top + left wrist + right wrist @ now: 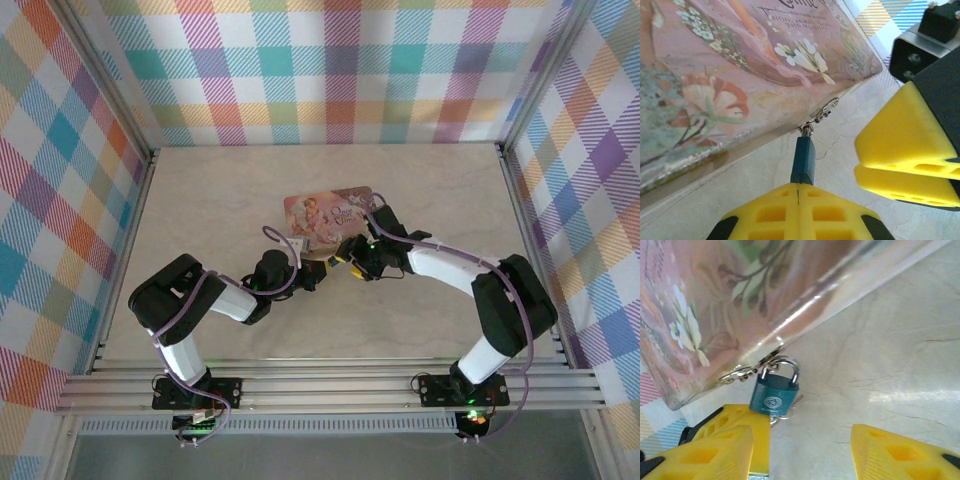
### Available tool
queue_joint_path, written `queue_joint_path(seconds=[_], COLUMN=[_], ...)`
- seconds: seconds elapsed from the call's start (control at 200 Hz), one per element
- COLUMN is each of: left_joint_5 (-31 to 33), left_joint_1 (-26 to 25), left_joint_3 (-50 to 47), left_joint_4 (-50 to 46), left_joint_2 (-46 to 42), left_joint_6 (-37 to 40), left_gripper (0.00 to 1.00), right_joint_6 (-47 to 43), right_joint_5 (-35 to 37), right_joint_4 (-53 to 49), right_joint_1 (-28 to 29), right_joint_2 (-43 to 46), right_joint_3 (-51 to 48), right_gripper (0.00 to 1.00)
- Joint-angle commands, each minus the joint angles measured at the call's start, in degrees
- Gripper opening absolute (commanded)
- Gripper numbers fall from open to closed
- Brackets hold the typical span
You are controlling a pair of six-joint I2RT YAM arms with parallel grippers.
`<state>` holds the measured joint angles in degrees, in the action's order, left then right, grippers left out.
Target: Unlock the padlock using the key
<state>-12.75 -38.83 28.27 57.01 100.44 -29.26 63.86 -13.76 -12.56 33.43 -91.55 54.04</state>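
Blue-bodied padlock (773, 397), pale metal shackle (795, 373): likely light, rigid, slick; grasp flat body. Hangs at 6 o'clock of pink printed box (715, 75). Left gripper (797, 195) clamps base; right gripper (801, 435) spread.

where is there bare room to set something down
Bare table lies left of the pink box up to the left wall, right of it up to the right wall, and along the back wall. The middle is crowded: the left gripper pinches the padlock at the box's near edge, the right gripper open beside it.
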Motion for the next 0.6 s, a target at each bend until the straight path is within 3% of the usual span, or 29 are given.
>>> queue_joint_path(seconds=[0.0, 0.595], left_joint_5=[0.9, 2.3], left_joint_1=[-0.6, -0.9], left_joint_3=[-0.7, -1.8], left_joint_4=[4.0, 6.2], left_joint_2=[-0.4, 0.7], left_joint_6=[-1.0, -4.6], left_gripper=[0.00, 0.00], right_joint_6=[-0.1, 5.5], right_joint_5=[3.4, 11.1], right_joint_4=[-3.3, 7.6], right_joint_1=[0.4, 5.8], right_joint_2=[2.2, -2.7], right_joint_3=[0.1, -1.6], right_gripper=[0.55, 0.55])
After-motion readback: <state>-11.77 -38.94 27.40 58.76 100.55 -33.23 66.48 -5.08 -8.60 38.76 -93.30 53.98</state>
